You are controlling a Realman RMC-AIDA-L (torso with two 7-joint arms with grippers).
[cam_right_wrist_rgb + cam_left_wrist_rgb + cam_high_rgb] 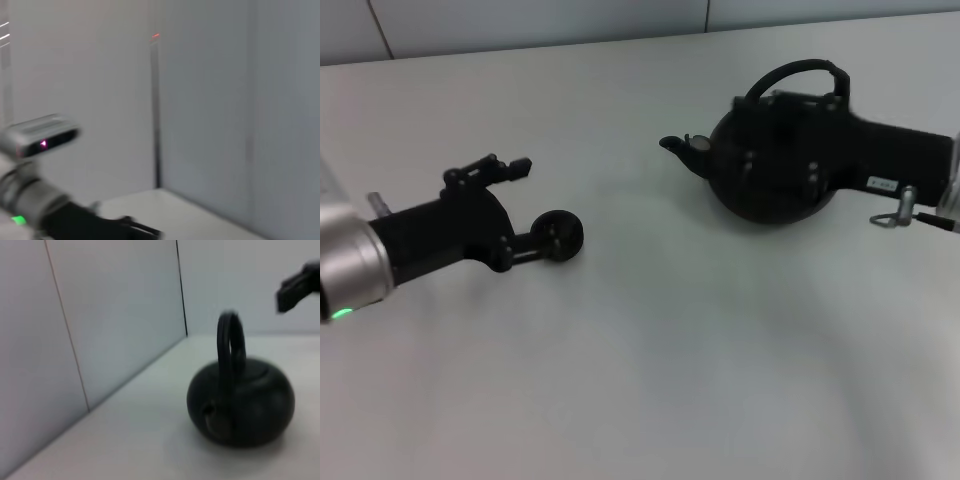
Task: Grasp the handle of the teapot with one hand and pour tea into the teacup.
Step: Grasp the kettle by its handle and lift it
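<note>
The glossy black teapot (775, 195) stands on the table at the right, its short spout (678, 146) pointing left. Its arched handle (798, 72) rises over the top. My right gripper (760, 135) reaches in from the right above the pot's body and hides much of it. In the left wrist view the teapot (241, 407) and its handle (230, 347) stand free, and a part of the right gripper (298, 286) hangs up and off to the side of the handle. My left gripper (538, 200) is open at the left. The tiny black teacup (561, 235) sits at its nearer fingertip.
The white table (660, 340) spreads wide between the two arms and toward the front. A pale panelled wall (100, 315) runs along the far edge behind the teapot. In the right wrist view the left arm (45, 210) shows low against that wall.
</note>
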